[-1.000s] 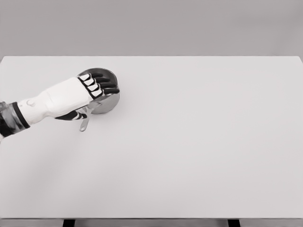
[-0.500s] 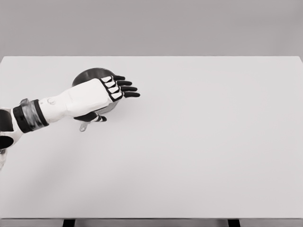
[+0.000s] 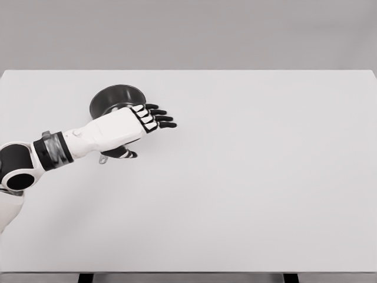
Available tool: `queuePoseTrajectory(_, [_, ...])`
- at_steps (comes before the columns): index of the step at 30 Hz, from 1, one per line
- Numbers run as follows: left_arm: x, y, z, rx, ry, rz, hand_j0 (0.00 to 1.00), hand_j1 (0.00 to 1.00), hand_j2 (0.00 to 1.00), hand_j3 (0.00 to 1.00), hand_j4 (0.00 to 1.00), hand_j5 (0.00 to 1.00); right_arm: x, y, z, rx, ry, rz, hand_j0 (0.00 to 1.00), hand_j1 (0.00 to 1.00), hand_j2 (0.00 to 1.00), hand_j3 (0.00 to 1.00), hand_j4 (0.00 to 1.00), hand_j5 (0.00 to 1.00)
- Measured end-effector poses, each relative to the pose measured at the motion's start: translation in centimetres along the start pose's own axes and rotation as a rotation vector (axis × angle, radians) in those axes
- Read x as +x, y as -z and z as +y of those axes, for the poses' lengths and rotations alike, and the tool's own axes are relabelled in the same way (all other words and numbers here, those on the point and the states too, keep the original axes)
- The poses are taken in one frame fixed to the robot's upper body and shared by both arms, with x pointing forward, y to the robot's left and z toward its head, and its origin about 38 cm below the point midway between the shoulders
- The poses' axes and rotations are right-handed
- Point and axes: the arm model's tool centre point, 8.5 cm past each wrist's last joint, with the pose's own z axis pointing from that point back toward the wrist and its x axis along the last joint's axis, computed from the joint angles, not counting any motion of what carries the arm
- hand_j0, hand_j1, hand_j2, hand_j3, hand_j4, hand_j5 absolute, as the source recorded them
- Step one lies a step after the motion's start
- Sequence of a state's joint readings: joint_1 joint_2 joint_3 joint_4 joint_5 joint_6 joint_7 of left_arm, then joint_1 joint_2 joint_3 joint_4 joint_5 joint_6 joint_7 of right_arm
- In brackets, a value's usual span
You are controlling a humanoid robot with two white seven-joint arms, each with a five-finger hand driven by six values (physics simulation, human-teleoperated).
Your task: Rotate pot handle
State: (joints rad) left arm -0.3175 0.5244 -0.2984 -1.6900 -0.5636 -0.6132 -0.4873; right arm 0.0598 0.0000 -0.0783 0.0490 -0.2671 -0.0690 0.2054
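Sitting on the white table (image 3: 247, 177), at the far left: a small dark metal pot (image 3: 118, 98), upright, mouth open to the camera. Showing nothing inside; dark hollow, apparently empty. Poking out from under the wrist on the near side: only the tip of the pot handle (image 3: 103, 159), pointing toward the near edge and slightly left, the remainder hidden by the forearm.

Reaching in from the left: the left hand (image 3: 132, 122), lying over the near-right part of the pot, fingers (image 3: 160, 118) stretched out flat and spread toward the right, grasping nothing. Thumb tucked beneath, near the handle root; contact with the pot impossible to confirm from this angle. Right arm not showing anywhere.

Judging from its look: rigid, thin-walled, smooth and likely slippery steel, light enough to skid or spin across the bare tabletop under a sideways push rather than staying put. Not fragile. Best taking hold along the handle, well out from the body, for leverage in turning; alternatively pressing the side of the handle and sweeping it round, with the pot pivoting on its flat base. Risking, with a push too near the rim, sliding the whole pot instead of rotating it.
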Motion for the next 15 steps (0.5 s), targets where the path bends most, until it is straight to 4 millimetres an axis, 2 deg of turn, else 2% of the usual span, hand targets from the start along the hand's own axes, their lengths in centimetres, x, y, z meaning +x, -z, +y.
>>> queuePoseTrajectory(15, [-1.3, 1.2, -0.9, -0.026, 0.022, 0.055, 1.00, 1.00, 1.00, 1.00, 1.00, 1.00, 0.0, 0.0, 0.0, 0.000, 0.000, 0.000, 1.00, 1.00, 1.00, 1.00, 1.00, 1.00])
